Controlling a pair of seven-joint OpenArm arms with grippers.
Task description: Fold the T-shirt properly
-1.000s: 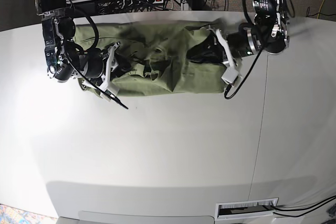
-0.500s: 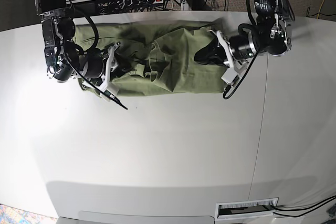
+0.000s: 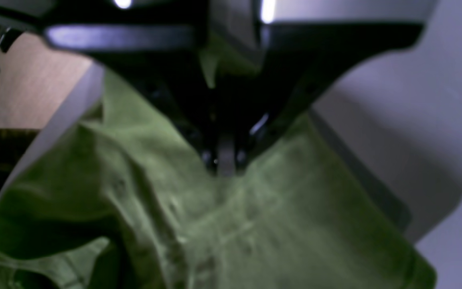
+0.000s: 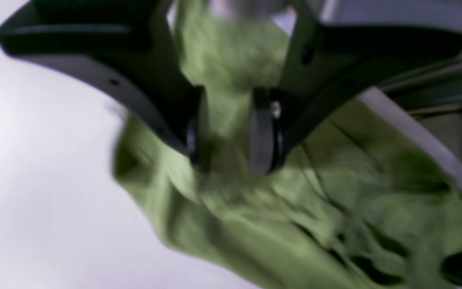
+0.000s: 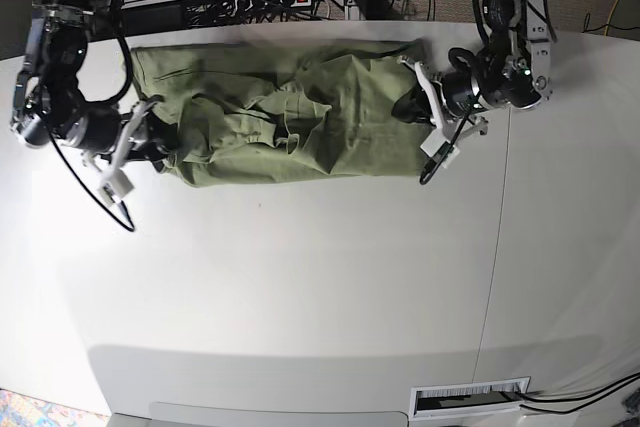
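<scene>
The right arm has swung out toward the table's edge since a second ago, while the left arm has lowered slightly at the garment's opposite end. The olive-green shirt lies stretched in a long, rumpled band across the far part of the white table (image 5: 320, 287), close to its back edge, with creases bunched through its middle. In the base view the right gripper (image 5: 150, 137) sits at the band's left end, its dark fingers buried in the cloth; the right wrist camera shows the right gripper (image 4: 231, 136) with its two pads set a little apart and a fold of green fabric passing between them, not gripping the shirt. At the other end the left gripper (image 5: 420, 107) meets the shirt's corner; seen from the left wrist camera, the left gripper (image 3: 225, 160) has its fingers pressed tightly together, pinching a thin edge of fabric that fans out below them. A power strip (image 5: 250, 2) and tangled cables lie beyond the table's back edge.
</scene>
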